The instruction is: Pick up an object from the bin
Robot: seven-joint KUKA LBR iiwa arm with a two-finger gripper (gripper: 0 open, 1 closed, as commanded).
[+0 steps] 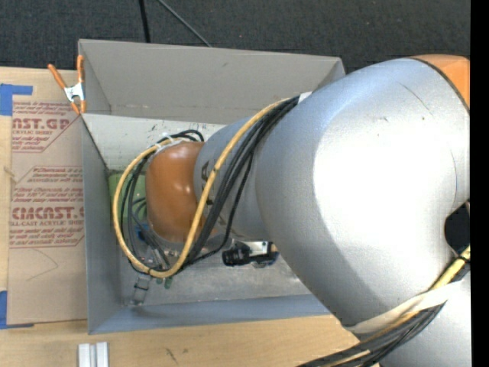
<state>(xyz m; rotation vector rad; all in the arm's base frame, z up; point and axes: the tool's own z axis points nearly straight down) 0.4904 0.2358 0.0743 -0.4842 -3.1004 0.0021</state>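
The arm reaches deep into the left half of the grey bin, where I cannot tell if the gripper is released or clenched, and a small black-and-blue thing lies near its right.

A small black piece with blue and white parts lies flat on the floor of the bin, near the front wall, half hidden under the arm. A green thing lies against the left wall, mostly hidden behind cables.
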